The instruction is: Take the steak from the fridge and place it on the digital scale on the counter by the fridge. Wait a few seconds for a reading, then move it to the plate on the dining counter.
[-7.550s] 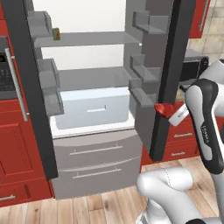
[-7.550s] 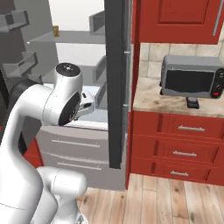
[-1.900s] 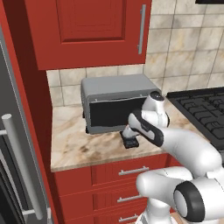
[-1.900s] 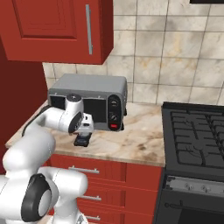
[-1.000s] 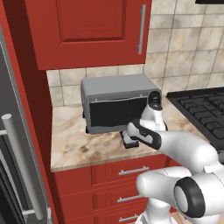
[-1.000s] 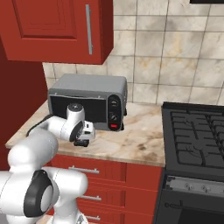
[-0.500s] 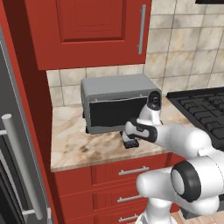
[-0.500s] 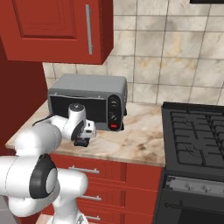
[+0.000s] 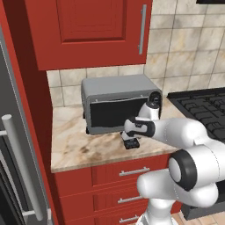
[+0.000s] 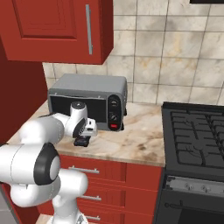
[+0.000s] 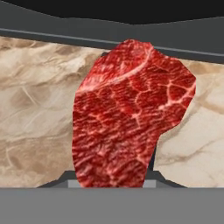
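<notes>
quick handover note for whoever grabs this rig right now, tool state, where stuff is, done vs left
Tool: shut on the steak, low over the digital scale.
Scale sits on the counter in front of the toaster oven.
Done: steak out of the fridge and carried to the scale.
Left: set the steak on the scale, wait for a reading, then move it to the plate on the dining counter.

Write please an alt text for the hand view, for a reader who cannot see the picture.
A red steak with pale marbling stands large in the middle of the picture, close to the camera. Behind it lies the beige marbled counter, and a dark grey band runs across the top.
</notes>
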Motion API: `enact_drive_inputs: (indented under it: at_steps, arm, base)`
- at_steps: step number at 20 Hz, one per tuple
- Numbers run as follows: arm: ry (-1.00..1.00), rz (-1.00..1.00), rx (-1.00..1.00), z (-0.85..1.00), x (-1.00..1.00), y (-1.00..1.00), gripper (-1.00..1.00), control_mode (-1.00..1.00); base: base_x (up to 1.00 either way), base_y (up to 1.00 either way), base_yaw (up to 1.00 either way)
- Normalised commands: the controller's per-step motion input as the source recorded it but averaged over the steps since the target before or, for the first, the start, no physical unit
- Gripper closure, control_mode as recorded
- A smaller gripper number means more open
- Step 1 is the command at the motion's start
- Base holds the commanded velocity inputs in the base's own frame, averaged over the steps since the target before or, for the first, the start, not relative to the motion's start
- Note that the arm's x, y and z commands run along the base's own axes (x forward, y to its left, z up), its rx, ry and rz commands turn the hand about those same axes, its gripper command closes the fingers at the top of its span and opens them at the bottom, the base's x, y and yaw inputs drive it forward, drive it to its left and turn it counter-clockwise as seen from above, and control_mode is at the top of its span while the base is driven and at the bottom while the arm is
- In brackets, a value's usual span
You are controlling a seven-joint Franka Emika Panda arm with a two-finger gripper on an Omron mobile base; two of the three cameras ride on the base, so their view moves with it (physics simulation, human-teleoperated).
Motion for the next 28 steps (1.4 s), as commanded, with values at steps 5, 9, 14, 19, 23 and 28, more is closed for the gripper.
enact_drive_inputs:
  at_steps: [5, 9, 14, 19, 23, 28]
  arm:
    - [0.0, -0.01, 0.0, -0.1, 0.0, 0.0, 1.0, -1.0]
    - [0.0, -0.01, 0.0, -0.26, 0.0, 0.0, 1.0, -1.0]
    - [0.0, 0.0, 0.0, -0.18, 0.0, 0.0, 1.0, -1.0]
    - [0.0, 0.0, 0.0, -0.01, 0.01, 0.0, 1.0, -1.0]
    - [0.0, 0.0, 0.0, 0.0, 0.0, 0.0, 1.0, -1.0]
    - [0.0, -0.01, 0.0, 0.0, 0.0, 0.0, 1.0, -1.0]
  base:
    - [0.0, 0.0, 0.0]
    - [0.0, 0.0, 0.0]
    - [0.0, 0.0, 0.0]
    - [0.0, 0.0, 0.0]
    - [0.0, 0.0, 0.0]
    - [0.0, 0.0, 0.0]
